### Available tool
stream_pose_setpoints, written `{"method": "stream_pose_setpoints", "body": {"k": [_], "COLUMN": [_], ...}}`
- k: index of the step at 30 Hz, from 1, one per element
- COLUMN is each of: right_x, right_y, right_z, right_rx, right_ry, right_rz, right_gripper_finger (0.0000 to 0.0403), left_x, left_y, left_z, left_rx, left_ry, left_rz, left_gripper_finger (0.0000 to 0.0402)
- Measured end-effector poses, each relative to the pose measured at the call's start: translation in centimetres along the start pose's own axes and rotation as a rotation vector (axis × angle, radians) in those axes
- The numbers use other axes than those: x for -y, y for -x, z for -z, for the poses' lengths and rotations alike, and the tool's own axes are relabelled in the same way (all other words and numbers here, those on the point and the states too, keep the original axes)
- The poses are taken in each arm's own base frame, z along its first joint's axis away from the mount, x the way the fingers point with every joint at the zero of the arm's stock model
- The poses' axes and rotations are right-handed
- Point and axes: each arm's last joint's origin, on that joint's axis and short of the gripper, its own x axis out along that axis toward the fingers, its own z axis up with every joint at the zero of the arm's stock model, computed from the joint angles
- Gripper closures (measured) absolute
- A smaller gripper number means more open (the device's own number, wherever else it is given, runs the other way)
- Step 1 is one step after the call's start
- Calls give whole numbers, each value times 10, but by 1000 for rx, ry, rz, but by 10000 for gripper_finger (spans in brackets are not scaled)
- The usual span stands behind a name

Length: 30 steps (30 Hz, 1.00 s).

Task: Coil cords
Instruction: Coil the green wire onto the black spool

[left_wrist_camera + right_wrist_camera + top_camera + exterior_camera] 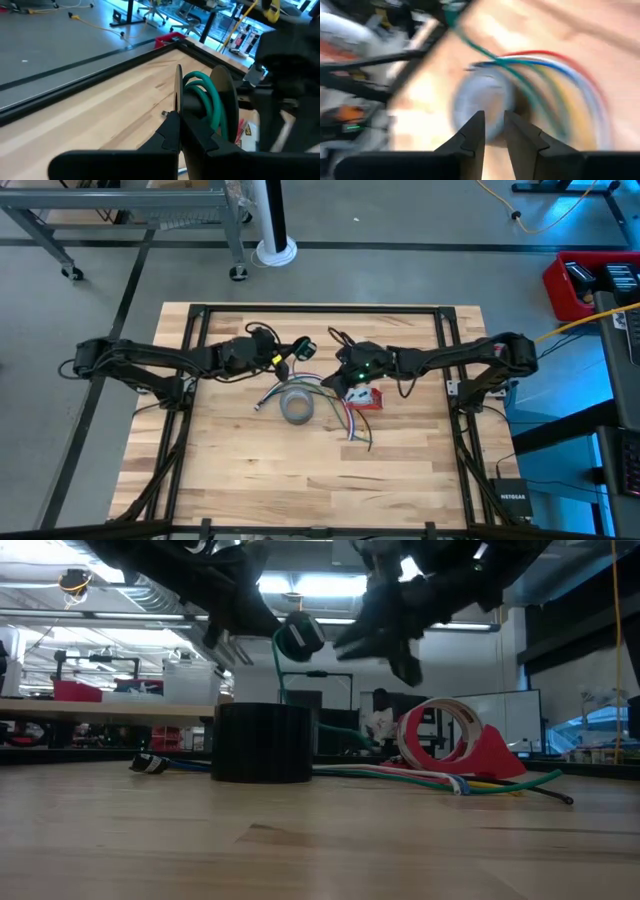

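Robotics lab or workshop: butcher-block table (250,470) in black metal frame (320,309), bare concrete floor (400,220), wheeled steel rack (120,210), yellow cable (560,210) across floor, red toolbox (580,285), fluorescent ceiling lights (310,585), cluttered benches (100,710) behind.

One camera hangs above me and looks straight down on the whole worktop (250,470), with my arms reaching in from either side. A second sits at worktop height, looking level across the wood into the room behind — the grey tape roll (263,742) stands close before it. The same roll (297,406) lies mid-worktop from above, so those two views share the centre. A camera on my left wrist looks past my left hand (178,131) over the far worktop edge; my right wrist's looks down past my right hand (493,131) — well above the wood.
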Motion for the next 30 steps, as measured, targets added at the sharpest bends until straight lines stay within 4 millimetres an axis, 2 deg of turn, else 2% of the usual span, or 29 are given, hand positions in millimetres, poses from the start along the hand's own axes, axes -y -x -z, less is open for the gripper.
{"method": "stream_pose_setpoints", "body": {"k": [5, 13, 22, 30], "right_x": [10, 15, 17, 19], "right_y": [-1, -9, -9, -8], "right_z": [6, 11, 13, 16], "right_rx": [-13, -57, -72, -105], "right_ry": [42, 39, 34, 27], "right_rz": [153, 146, 160, 190], "right_gripper_finger": [326, 326, 326, 326], "left_x": [-1, 0, -8, -5], "left_y": [5, 7, 4, 5], "left_z": [-5, -12, -17, -26], "left_rx": [17, 53, 75, 163], "left_ry": [9, 3, 14, 2], "left_rz": [6, 16, -13, 15], "left_gripper_finger": [401, 401, 402, 402]}}
